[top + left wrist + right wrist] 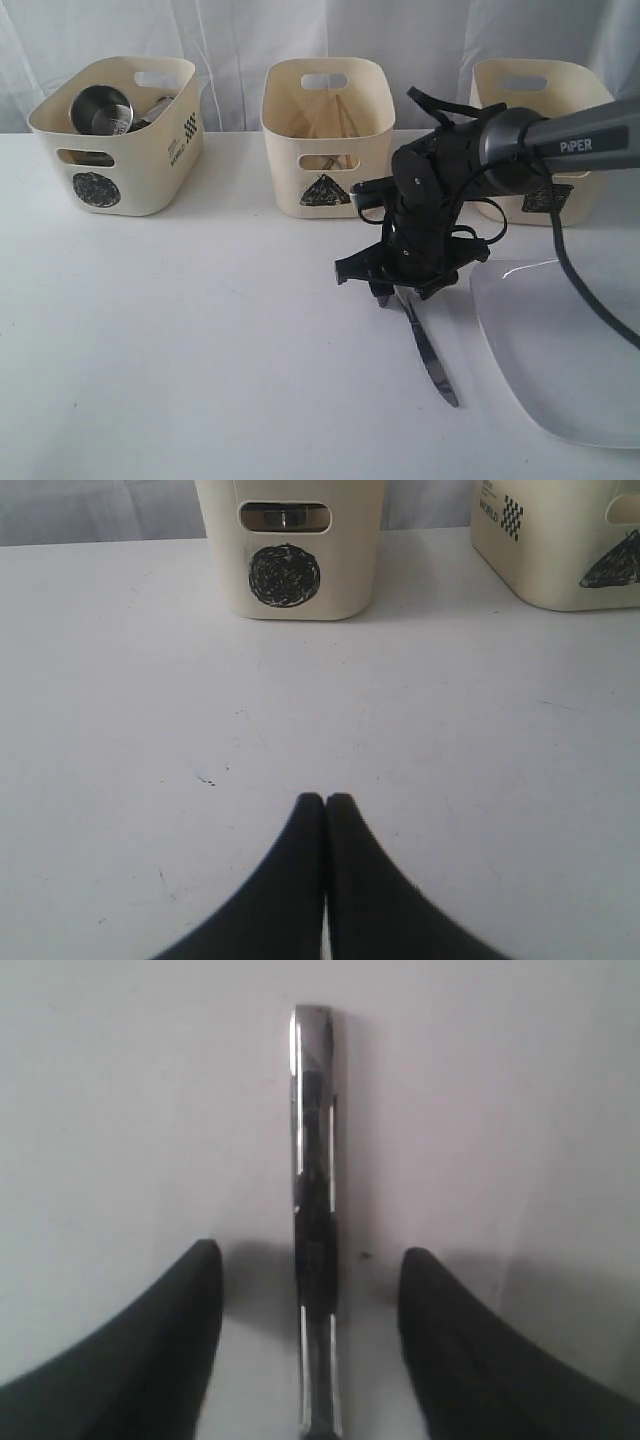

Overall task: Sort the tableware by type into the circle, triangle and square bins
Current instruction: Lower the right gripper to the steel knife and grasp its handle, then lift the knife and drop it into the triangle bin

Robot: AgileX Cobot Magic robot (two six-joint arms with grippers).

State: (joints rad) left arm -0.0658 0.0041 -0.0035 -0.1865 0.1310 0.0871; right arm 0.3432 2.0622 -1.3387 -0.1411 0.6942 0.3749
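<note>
A steel knife [430,355] lies flat on the white table, just left of the large squarish plate [560,350]. My right gripper [395,295] stands low over the knife's far end, open. In the right wrist view the knife [313,1160] runs between the two fingers of the right gripper [310,1255] with a gap on each side. My left gripper [326,800] is shut and empty above bare table, facing the circle bin [290,550]. The circle bin [140,170] holds steel cups [100,108]. Wooden chopsticks [330,120] lean inside the triangle bin [290,150].
The square bin [600,200] stands at the back right, partly hidden behind the right arm. The three bins line the back of the table before a white curtain. The triangle bin [560,550] shows at the edge of the left wrist view.
</note>
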